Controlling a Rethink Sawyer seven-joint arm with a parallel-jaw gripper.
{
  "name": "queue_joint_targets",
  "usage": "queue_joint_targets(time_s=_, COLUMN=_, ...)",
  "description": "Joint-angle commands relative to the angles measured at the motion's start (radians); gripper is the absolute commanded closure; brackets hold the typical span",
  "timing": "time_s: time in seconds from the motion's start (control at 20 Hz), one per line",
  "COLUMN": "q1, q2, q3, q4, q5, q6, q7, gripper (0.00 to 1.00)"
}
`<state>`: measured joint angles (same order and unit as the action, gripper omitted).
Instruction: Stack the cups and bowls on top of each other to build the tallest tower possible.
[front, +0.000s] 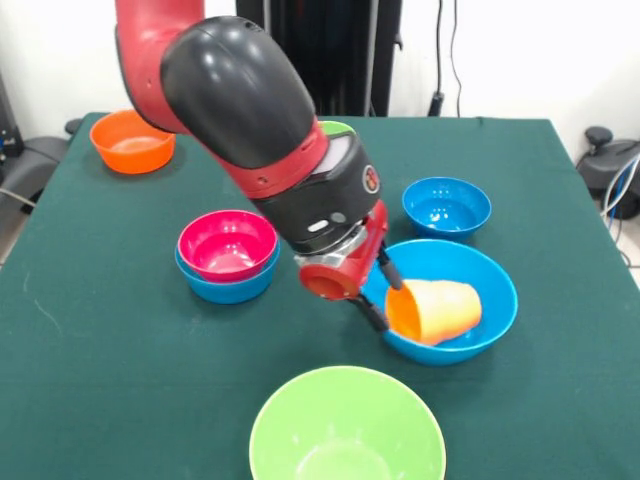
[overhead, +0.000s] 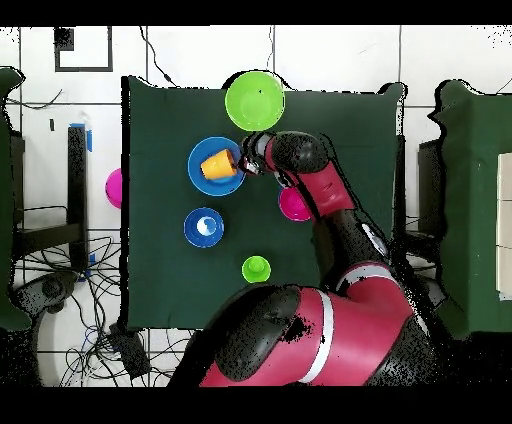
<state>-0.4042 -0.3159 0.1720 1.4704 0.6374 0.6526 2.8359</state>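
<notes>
An orange-yellow cup (front: 438, 310) lies on its side in the large blue bowl (front: 495, 290), its mouth toward my gripper (front: 384, 296). The gripper is open, with one fingertip (front: 392, 277) at the top of the cup's rim and the other lower down beside it. In the overhead view the gripper (overhead: 246, 165) is at the right of the cup (overhead: 217, 163) in that bowl (overhead: 198, 170). A small pink-red bowl (front: 228, 243) sits nested in a small blue bowl (front: 230, 288). The large lime green bowl (front: 347, 432) stands at the near edge.
Another small blue bowl (front: 447, 207) stands behind the large blue one. A small orange bowl (front: 132, 140) is at the far left corner. A light green cup (overhead: 256, 268) stands near the robot's base, mostly hidden by the arm in the front view. A pink bowl (overhead: 113, 187) shows at the table's left edge in the overhead view.
</notes>
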Motion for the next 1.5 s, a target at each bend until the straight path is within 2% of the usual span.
queue_joint_targets(time_s=0.05, q1=-0.011, q2=0.01, q3=0.145, q4=0.126, q5=0.004, q6=-0.017, q7=-0.05, gripper=0.0)
queue_joint_targets(time_s=0.15, q1=-0.018, q2=0.011, q3=0.149, q4=0.131, q5=-0.003, q6=-0.015, q7=-0.053, gripper=0.0)
queue_joint_targets(time_s=0.4, q1=-0.036, q2=0.076, q3=0.16, q4=0.065, q5=-0.031, q6=-0.018, q7=-0.082, gripper=0.0)
queue_joint_targets(time_s=0.5, q1=-0.033, q2=0.079, q3=0.16, q4=0.055, q5=-0.034, q6=-0.024, q7=-0.074, gripper=0.0)
queue_joint_targets(time_s=0.65, q1=-0.034, q2=0.058, q3=0.148, q4=0.067, q5=-0.043, q6=-0.024, q7=-0.059, gripper=0.0)
queue_joint_targets(time_s=1.0, q1=-0.012, q2=-0.106, q3=0.056, q4=0.157, q5=-0.069, q6=0.071, q7=0.026, gripper=0.0)
queue_joint_targets(time_s=1.5, q1=-0.038, q2=-0.14, q3=0.034, q4=0.189, q5=-0.101, q6=0.093, q7=0.005, gripper=0.0)
